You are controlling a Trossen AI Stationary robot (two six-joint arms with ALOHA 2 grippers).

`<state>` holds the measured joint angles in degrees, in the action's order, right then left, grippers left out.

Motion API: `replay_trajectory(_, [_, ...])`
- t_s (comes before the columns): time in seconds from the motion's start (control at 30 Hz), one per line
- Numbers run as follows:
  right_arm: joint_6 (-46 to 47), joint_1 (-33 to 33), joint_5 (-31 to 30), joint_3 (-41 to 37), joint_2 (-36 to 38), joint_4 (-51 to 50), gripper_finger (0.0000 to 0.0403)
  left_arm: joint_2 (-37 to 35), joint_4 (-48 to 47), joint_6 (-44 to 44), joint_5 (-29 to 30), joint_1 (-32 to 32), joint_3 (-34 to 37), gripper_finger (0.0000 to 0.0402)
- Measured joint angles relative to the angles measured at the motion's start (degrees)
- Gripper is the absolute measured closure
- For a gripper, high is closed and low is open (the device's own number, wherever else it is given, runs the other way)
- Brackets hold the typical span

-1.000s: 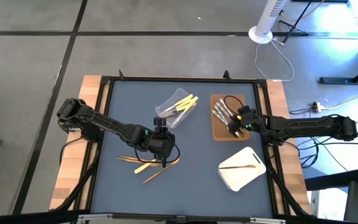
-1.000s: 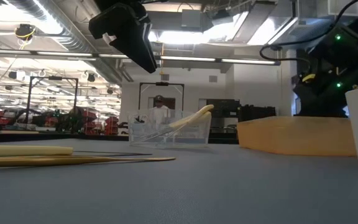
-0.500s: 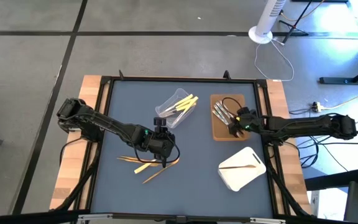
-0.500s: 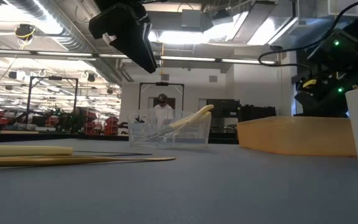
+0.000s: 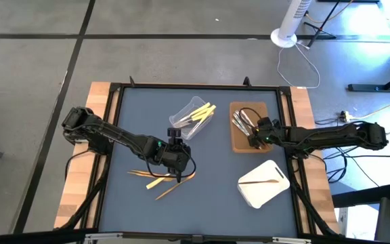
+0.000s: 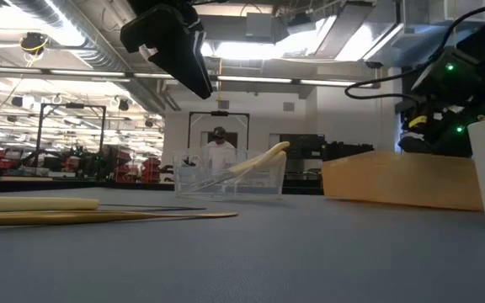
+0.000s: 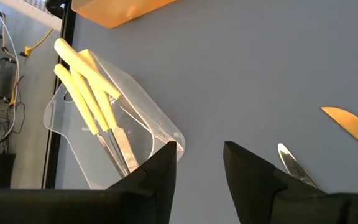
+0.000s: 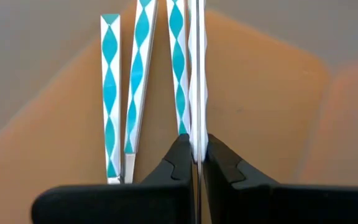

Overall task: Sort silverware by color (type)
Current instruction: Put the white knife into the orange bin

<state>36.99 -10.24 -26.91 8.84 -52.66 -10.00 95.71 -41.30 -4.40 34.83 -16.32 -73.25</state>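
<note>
While a silver utensil (image 8: 196,74) is pinched edge-on between the right gripper's (image 8: 195,158) clenched jaws, it should be lowered level beside the patterned handles (image 8: 110,93) before release.

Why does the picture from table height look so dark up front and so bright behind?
Low view: ceiling lights in the room behind glare, so the left arm shows as a silhouette; the near tabletop is soft, out of focus. High view: evenly lit, with only faint shadows under the clear tub.
</note>
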Motion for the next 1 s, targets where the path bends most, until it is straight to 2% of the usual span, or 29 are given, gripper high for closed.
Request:
replay_trajectory(0.6, [0.1, 0.1, 0.3, -0.1, 0.0, 0.1, 0.0388, 0.0, 0.0, 0.0, 0.0, 0.0, 0.0, 0.0275])
replay_trajectory(1.0, [0.1, 0.1, 0.9, -0.2, -0.1, -0.1, 0.0275, 0.0, 0.0, 0.0, 0.0, 0.0, 0.0, 0.0275])
